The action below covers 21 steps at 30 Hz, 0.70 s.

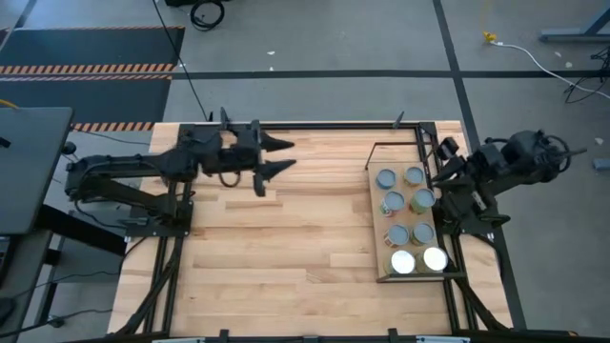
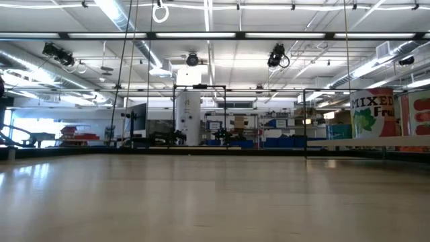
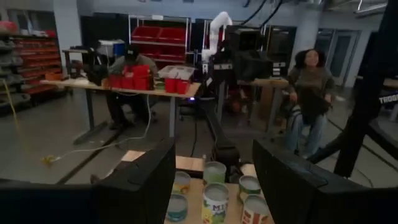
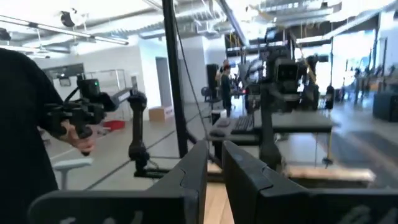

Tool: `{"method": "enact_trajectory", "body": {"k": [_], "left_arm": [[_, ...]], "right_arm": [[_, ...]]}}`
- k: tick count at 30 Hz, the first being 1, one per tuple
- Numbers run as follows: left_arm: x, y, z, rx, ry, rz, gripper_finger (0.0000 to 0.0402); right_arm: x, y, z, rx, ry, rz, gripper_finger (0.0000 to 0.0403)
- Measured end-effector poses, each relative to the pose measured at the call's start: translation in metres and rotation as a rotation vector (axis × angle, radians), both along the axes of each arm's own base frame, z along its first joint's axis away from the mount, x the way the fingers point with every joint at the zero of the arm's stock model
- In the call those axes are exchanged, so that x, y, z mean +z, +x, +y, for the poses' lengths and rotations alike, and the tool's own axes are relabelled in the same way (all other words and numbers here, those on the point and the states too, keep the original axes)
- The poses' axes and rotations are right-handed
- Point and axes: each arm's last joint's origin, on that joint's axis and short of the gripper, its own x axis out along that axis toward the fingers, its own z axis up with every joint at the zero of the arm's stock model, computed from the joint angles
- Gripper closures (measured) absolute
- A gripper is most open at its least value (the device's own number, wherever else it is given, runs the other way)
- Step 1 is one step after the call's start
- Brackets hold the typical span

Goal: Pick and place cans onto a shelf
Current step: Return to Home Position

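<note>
Several cans (image 1: 422, 199) stand upright on their bases in two rows on the shelf (image 1: 378, 224), a light board in a thin black frame at the table's right. The left wrist view shows them from the side (image 3: 215, 200). Two labelled cans show in the low view. My left gripper (image 1: 283, 157) (image 3: 214, 152) hovers open and level over the far left of the table, pointing at the cans from a distance. My right gripper (image 1: 440, 174) (image 4: 215, 168) is drawn back beside the shelf's right edge. Its fingers are shut to a thin slit, with nothing between them.
The wooden tabletop (image 1: 286, 248) stretches between my left gripper and the shelf. A black rail (image 1: 315, 125) runs along the table's far edge, and the shelf frame's upright bar (image 4: 172, 74) stands close to my right gripper. People sit at desks (image 3: 127, 84) in the room beyond.
</note>
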Motion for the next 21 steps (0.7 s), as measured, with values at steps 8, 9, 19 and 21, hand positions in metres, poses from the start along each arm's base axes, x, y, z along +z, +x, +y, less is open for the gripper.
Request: {"method": "enact_trajectory", "body": {"k": [8,9,19,21], "left_arm": [[-0.036,0.045,0.004,-0.002,-0.026,0.065,0.0184],[-0.036,0.048,0.006,0.001,-0.035,0.04,0.0184],[-0.083,0.035,0.028,0.066,-0.13,-0.035,0.0184],[-0.099,0.016,0.03,0.079,-0.159,-0.099,0.0184]], "right_arm": [[-0.036,-0.016,-0.007,-0.012,0.2,0.018,0.0347],[-0.036,-0.02,-0.009,-0.012,0.184,0.001,0.0347],[-0.031,-0.07,-0.025,0.016,0.107,-0.122,0.0347],[-0.031,-0.074,-0.027,-0.001,0.118,-0.127,0.0347]]}}
